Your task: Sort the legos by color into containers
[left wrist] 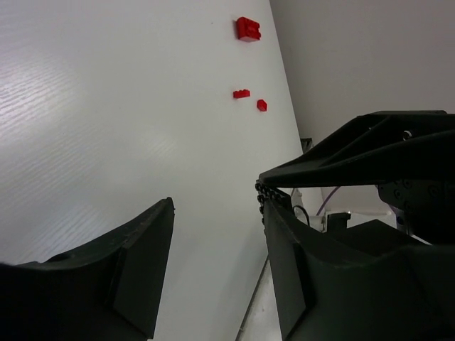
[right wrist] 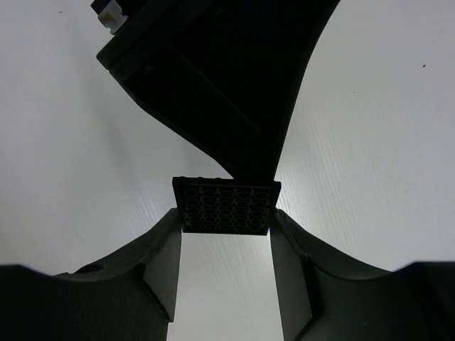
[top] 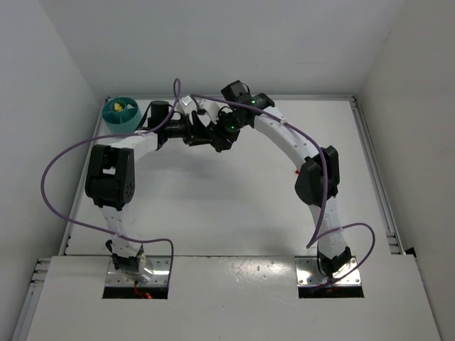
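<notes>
while the two arms meet over the far middle of the table (top: 213, 206), the right gripper (right wrist: 225, 226) clamps a black studded plate (right wrist: 226, 204) by its two side edges, hollow underside facing its camera. the left gripper (left wrist: 215, 213) sits right by it, jaws partly apart, bare table between them, nothing clamped. three red legos (left wrist: 242, 93) lie loose beyond its fingertips. the teal bowl (top: 122, 125) sits in the far left corner, a yellow lego (top: 117, 108) inside.
</notes>
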Controlling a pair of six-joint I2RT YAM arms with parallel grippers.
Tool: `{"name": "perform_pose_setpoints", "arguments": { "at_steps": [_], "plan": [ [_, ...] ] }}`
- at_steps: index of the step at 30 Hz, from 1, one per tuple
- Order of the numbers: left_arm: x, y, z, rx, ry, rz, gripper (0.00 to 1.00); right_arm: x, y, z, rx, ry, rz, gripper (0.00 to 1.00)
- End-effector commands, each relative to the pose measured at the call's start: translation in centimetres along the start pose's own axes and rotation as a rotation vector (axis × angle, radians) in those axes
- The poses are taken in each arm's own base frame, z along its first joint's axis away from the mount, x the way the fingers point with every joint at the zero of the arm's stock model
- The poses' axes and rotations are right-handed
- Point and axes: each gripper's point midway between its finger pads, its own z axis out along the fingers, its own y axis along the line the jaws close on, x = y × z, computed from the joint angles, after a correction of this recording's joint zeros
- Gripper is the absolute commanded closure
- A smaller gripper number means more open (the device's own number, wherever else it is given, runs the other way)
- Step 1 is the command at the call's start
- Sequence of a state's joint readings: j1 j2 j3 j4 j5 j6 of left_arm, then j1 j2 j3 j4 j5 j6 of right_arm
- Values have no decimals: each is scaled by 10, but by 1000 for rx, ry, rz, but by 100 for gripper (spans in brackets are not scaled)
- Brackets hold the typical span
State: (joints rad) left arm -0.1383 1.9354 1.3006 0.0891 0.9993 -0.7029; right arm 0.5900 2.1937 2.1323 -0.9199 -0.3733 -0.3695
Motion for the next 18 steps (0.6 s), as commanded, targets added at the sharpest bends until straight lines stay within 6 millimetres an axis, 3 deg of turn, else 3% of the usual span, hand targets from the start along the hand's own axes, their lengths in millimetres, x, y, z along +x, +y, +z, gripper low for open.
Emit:
{"name": "perform_pose_setpoints", "arguments": {
  "at_steps": [1, 9, 18],
  "plan": [
    [-4, -16, 0, 49, 15, 52, 41, -6, -3, 3, 12, -19, -2, 78],
    [-6, -16, -16, 28, -16, 74, 38, 7, -2, 1, 27, 18, -1, 78],
    [-3, -18, -21, 46, -2, 83, 33, 7, -2, 1, 27, 18, -1, 78]
  ]
}}
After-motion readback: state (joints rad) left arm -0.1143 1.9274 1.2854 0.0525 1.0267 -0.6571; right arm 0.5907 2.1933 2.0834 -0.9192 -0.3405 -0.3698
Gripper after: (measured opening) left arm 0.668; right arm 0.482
